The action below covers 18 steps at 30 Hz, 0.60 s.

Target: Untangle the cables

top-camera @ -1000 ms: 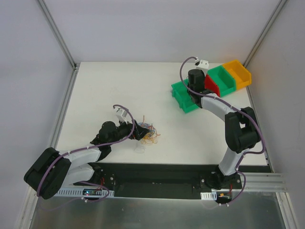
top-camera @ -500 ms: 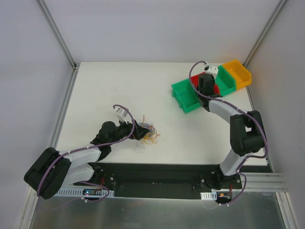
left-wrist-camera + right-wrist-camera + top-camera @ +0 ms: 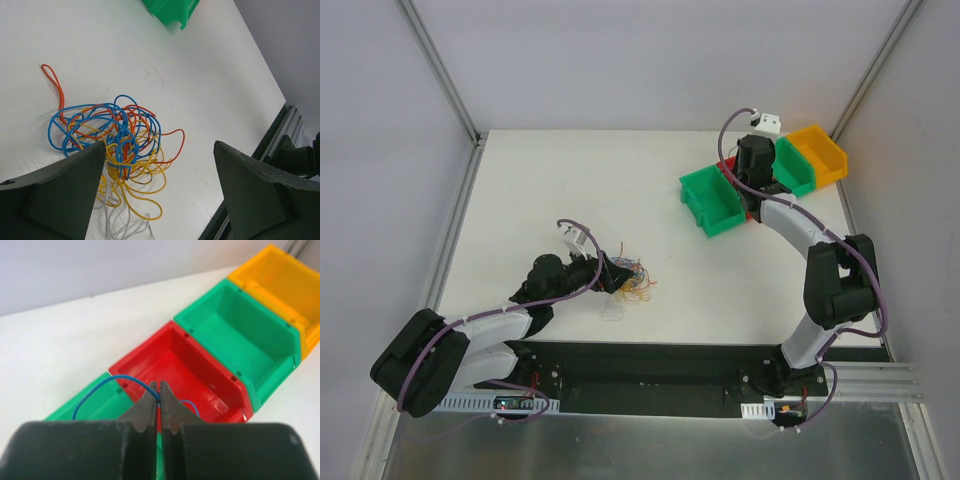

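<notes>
The cables [image 3: 120, 145] lie in a loose knot of blue, red, yellow and white on the worktop [image 3: 125, 45], toward its front edge. The left fingers [image 3: 65, 190] are spread wide just over them. The right fingers [image 3: 145, 407] are pinched together on one blue cable [image 3: 107, 382] above the red bin [image 3: 172, 362], its loop arching over the neighbouring green bin [image 3: 100, 405].

I see most of the cables [image 3: 115, 145] bunched in one loose knot on the counter [image 3: 165, 45]. Blue, red and yellow loops wind through each other, thin white strands [image 3: 121, 226] trail from its near side, and one red loop [image 3: 54, 82] sticks out alone. A single blue cable [image 3: 117, 376] is well apart, pinched in the shut right jaws above the red bin [image 3: 200, 375] and arching left.
</notes>
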Tool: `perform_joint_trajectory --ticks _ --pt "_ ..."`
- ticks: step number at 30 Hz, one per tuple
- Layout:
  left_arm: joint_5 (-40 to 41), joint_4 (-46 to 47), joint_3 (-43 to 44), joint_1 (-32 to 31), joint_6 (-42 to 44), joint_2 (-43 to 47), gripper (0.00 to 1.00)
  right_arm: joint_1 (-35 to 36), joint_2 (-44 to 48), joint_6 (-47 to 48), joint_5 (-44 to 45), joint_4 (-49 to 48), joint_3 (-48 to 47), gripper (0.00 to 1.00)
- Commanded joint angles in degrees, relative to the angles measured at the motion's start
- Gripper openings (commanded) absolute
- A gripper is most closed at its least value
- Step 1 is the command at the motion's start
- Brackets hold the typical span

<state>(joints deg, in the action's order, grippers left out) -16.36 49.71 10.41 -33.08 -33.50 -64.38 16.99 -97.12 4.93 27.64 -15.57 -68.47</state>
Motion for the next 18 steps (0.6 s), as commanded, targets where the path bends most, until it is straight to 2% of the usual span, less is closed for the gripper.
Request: perform_joint_trajectory --ticks 1,7,11,15,18 --pt "-0.8 3.8 0.3 -0.6 1.0 -0.1 0.89 -0.1 0.1 2.5 0.8 -0.5 -4.8 0.01" --pt "-1.0 3.8 0.4 -0.6 1.0 -0.2 0.89 -0.1 -1.3 5.7 0.0 0.6 -8.1 0.01" --pt "-0.8 3.8 0.3 -0.6 0.9 -0.2 0.89 -0.6 -0.3 4.3 -2.1 1.3 -8.4 0.01" --pt "-1.1 3.9 0.5 -0.6 1.1 -0.6 0.89 -2.7 0.9 -4.7 -12.0 6.0 -10.3 0.01" --pt "-1.3 3.9 0.7 -0.6 1.1 -0.9 0.9 -4.4 1.9 -13.8 -15.5 6.5 -9.6 0.01"
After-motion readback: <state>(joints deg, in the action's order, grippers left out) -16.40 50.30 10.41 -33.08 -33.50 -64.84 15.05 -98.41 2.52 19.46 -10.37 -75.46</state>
